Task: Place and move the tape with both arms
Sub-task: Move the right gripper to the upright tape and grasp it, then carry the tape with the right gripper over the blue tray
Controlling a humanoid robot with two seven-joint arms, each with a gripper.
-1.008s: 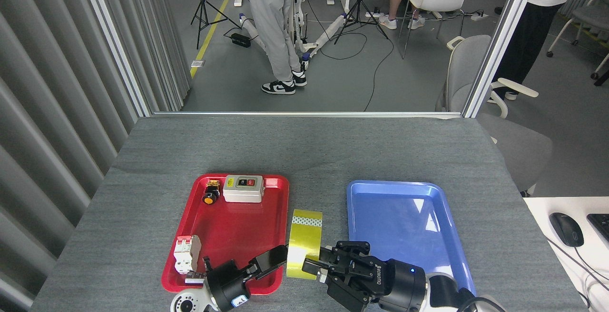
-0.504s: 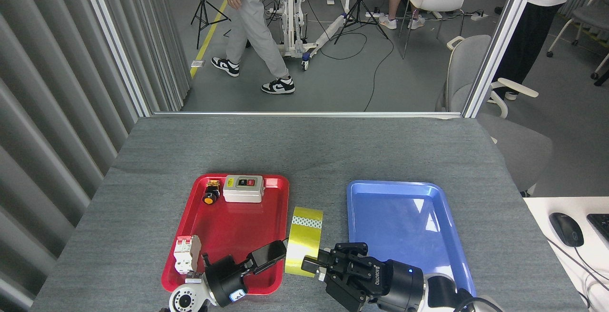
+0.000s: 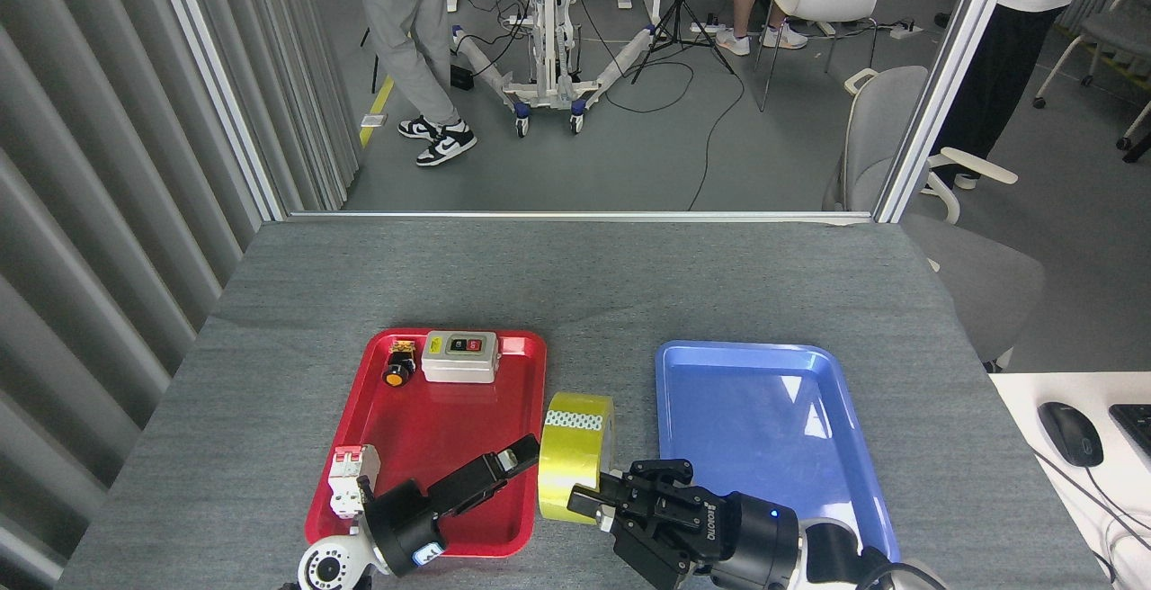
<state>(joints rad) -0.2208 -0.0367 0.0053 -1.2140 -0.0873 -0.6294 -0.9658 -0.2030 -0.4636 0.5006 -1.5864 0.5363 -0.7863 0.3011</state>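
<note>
The tape (image 3: 575,451), a yellow roll with a white printed band, stands on its edge on the grey table between the two trays. My left gripper (image 3: 526,453) reaches in from the lower left. One black finger (image 3: 490,475) lies against the roll's left face, and the other finger is hidden behind the roll. My right gripper (image 3: 620,487) sits just right of and below the roll. Its black fingers are nearly closed, and one fingertip (image 3: 580,502) overlaps the roll's lower right edge.
A red tray (image 3: 450,428) to the left holds a grey switch box (image 3: 460,355), a yellow-capped push button (image 3: 397,365) and a white breaker (image 3: 347,478). A blue tray (image 3: 764,428) lies to the right. People, chairs and tripods stand beyond the table's far edge.
My left arm's body has drawn back to the left, and its finger now slants more steeply. The tape has turned with it, showing more of its right rim. The right gripper barely moved.
</note>
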